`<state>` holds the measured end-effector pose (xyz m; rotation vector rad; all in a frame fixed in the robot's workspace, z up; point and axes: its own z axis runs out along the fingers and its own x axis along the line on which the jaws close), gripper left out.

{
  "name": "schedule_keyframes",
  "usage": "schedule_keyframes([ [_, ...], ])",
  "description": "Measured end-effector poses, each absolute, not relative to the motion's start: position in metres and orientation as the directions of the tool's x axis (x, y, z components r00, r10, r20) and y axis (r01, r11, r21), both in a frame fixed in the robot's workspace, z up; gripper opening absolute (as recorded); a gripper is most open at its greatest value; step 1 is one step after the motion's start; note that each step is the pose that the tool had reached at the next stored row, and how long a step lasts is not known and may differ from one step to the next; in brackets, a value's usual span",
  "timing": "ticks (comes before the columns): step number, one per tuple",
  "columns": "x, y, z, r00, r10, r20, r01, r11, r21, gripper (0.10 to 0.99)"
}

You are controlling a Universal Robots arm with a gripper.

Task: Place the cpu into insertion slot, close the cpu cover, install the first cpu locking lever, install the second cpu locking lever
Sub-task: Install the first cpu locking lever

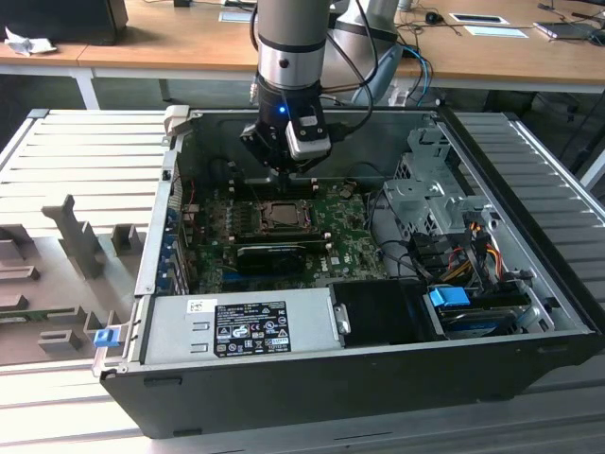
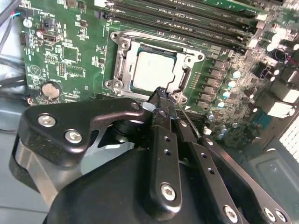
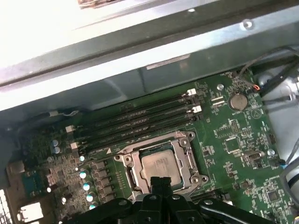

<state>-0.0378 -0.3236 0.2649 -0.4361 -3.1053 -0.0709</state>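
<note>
The cpu (image 2: 154, 70) lies flat in its socket on the green motherboard, silver-grey top up. It also shows in the first wrist view (image 3: 161, 167) and in the exterior view (image 1: 281, 216). The cpu cover (image 2: 122, 65), a grey metal frame, lies down around it (image 3: 183, 150). My gripper (image 2: 160, 92) is shut, its black fingertips pressed together right at the socket's edge. They stand just over the frame (image 3: 159, 179). A thin wire locking lever (image 2: 187, 119) runs along the socket side close to my fingertips. In the exterior view the gripper (image 1: 282, 175) hangs directly over the socket.
Memory slots (image 3: 135, 121) run along the far side of the socket. A long black card (image 1: 279, 253) sits in front of it. The grey power supply (image 1: 241, 326) and a cable bundle (image 1: 454, 255) fill the case's front and right. The case wall (image 3: 140, 56) stands close behind.
</note>
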Motion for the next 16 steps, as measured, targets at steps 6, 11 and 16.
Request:
schedule_keyframes([
  [6, -0.0380, -0.3236, 0.2643, -0.982, 0.188, 0.011, 0.189, 0.981, 0.044, 0.106],
  [11, -0.0384, -0.3236, 0.2639, -0.995, 0.104, 0.011, 0.104, 0.994, 0.043, 0.106],
  [16, -0.0396, -0.3236, 0.2639, -0.995, 0.096, 0.011, 0.096, 0.994, 0.043, 0.106],
])
